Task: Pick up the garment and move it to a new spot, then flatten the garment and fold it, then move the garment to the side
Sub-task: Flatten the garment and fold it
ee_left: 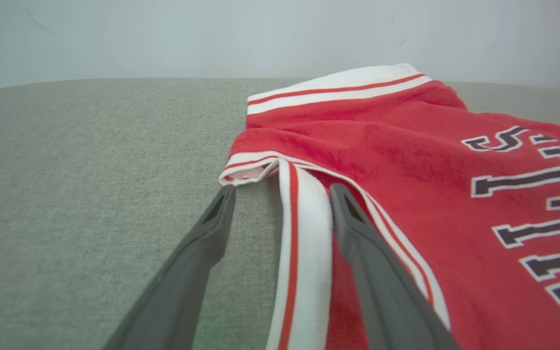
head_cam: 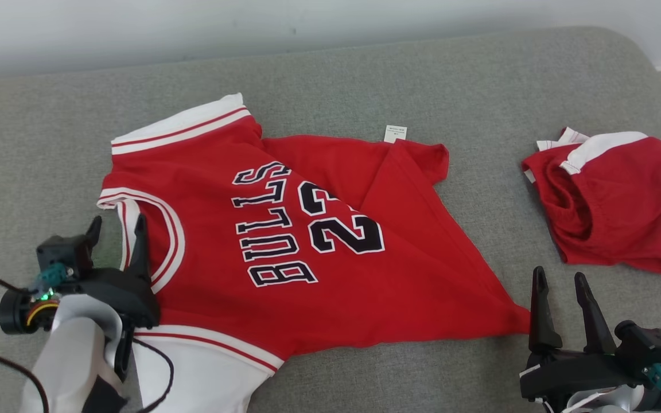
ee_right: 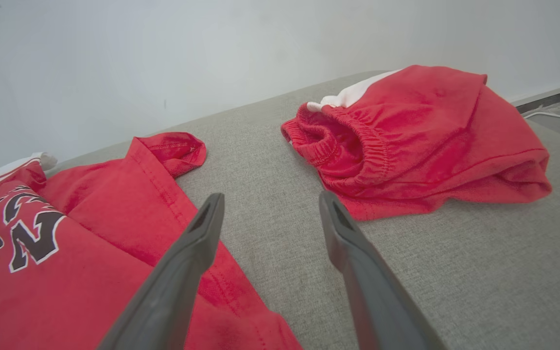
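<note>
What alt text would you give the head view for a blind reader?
A red Bulls 23 jersey lies on a grey cushion, with red shorts bunched to its right. The open left gripper straddles the jersey's white trim; the open right gripper sits by its hem corner.

So the red jersey [head_cam: 307, 241] is lying front-up on the grey padded surface [head_cam: 365, 69], sitting left of centre and turned sideways. The neck opening is pointing left and the hem is running off to the right. The black, white-edged BULLS and 23 are reading sideways too. White bands with red stripes are trimming the neck and armholes. It isn't lying totally flat: the far hem corner is folding back over the body, a white label [head_cam: 395, 133] is poking out at the far edge, and the near hem corner is stretching out to a point.
</note>
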`<state>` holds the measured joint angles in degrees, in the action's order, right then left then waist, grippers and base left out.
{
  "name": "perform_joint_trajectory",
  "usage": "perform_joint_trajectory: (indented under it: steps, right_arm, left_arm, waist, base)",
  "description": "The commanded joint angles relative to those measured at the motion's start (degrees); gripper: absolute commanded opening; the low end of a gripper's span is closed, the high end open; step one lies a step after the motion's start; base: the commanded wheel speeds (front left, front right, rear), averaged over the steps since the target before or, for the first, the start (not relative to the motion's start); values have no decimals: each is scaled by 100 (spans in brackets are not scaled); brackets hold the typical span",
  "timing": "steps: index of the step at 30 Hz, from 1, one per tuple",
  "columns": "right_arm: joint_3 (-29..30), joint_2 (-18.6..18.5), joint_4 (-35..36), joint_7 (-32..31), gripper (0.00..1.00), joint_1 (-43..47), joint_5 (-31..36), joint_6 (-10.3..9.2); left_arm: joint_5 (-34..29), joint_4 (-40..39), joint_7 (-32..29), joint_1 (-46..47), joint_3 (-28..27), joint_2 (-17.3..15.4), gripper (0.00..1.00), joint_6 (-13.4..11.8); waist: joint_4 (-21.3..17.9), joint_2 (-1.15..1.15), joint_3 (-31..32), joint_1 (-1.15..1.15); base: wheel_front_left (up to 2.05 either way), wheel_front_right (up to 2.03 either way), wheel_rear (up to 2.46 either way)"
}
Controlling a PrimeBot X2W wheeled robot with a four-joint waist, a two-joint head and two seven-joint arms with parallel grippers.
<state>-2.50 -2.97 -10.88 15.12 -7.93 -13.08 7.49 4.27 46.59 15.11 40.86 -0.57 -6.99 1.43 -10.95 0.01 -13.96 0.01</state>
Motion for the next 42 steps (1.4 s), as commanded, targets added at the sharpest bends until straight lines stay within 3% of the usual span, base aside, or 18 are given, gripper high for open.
perform_joint_trajectory:
  steps: [1, 9, 18, 19, 20, 21, 27, 35, 39, 40, 41, 42]
  right_arm:
    - [-40, 8, -9, 1, 100, -95, -51, 0]
    - [-71, 8, 27, 1, 100, -204, -151, 0]
    - [-164, 9, -44, 1, 100, -309, -186, 0]
    - [-167, 7, -48, 1, 100, -316, -189, 0]
    - [-172, 7, -48, 1, 100, -316, -196, 0]
    - [-172, 7, -45, 1, 100, -315, -207, 0]
    - [-170, 7, 7, 1, 100, -406, -233, 0]
    - [-259, 8, 47, 1, 100, -572, -340, 0]
    - [-344, 8, 14, 1, 100, -663, -415, 0]
    - [-346, 7, 2, 1, 100, -664, -425, 0]
    - [-348, 6, -8, 1, 100, -659, -441, 0]
    - [-341, 6, -13, 1, 100, -653, -473, 0]
  left_arm:
    - [56, 330, 3, 280, -43, -91, 100, -7]
    - [138, 954, 3, 1049, -175, -296, 100, -198]
    - [-192, 1865, -67, 1658, 189, -514, 100, -266]
    - [-248, 1933, -72, 1686, 243, -518, 42, -273]
    - [-262, 2011, -112, 1721, 284, -515, 2, -261]
    - [-269, 2075, -127, 1763, 328, -517, 0, -260]
    - [-451, 2137, -73, 2037, 543, -699, 0, -334]
    - [-656, 1669, 11, 2681, 698, -1361, 0, -563]
    - [-719, 1582, 10, 2858, 763, -1636, 0, -522]
    - [-702, 1613, 10, 2869, 762, -1652, 36, -526]
    - [-640, 1662, 10, 2858, 734, -1655, 100, -493]
    - [-611, 1681, 11, 2842, 720, -1663, 100, -483]
  waist:
    - [-110, -1, -134, -1]
    - [-219, -1, -370, -1]
    - [-291, -1, -498, -1]
    - [-293, -1, -507, -1]
    - [-296, -1, -524, -1]
    - [-296, -1, -544, -1]
    - [-293, -1, -700, -1]
    - [-438, -1, -961, -1]
    - [-550, -1, -1025, -1]
    - [-566, -1, -1031, -1]
    - [-576, -1, -1035, -1]
    - [-583, -1, -1037, -1]
  base:
    - [0, 0, 0]
    - [0, 0, 0]
    - [0, 0, 0]
    - [0, 0, 0]
    - [0, 0, 0]
    - [0, 0, 0]
    - [0, 0, 0]
    - [0, 0, 0]
    - [0, 0, 0]
    - [0, 0, 0]
    - [0, 0, 0]
    - [0, 0, 0]
